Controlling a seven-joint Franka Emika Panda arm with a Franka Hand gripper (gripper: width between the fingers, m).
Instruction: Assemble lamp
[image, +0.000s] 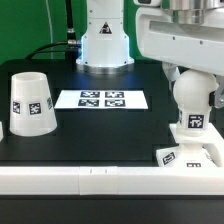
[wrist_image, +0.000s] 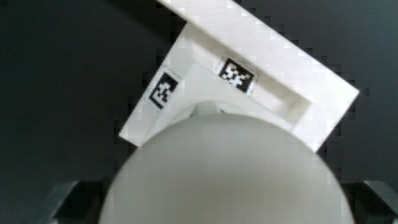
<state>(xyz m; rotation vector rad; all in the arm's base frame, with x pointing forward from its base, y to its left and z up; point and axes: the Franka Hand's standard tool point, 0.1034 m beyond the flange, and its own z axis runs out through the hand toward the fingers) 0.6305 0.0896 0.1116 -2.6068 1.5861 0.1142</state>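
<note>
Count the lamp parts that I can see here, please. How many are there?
3. The shade stands at the exterior view's left; the bulb is upright at the right, over the square base. No other lamp part shows; none seems hidden.

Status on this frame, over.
Hand straddling bulb, gripping it. Bulb upright on base, shade apart on the exterior view's left. Nothing in the way.

Table (image: 100, 135) lies open between shade (image: 30, 103) and bulb (image: 192, 95).
</note>
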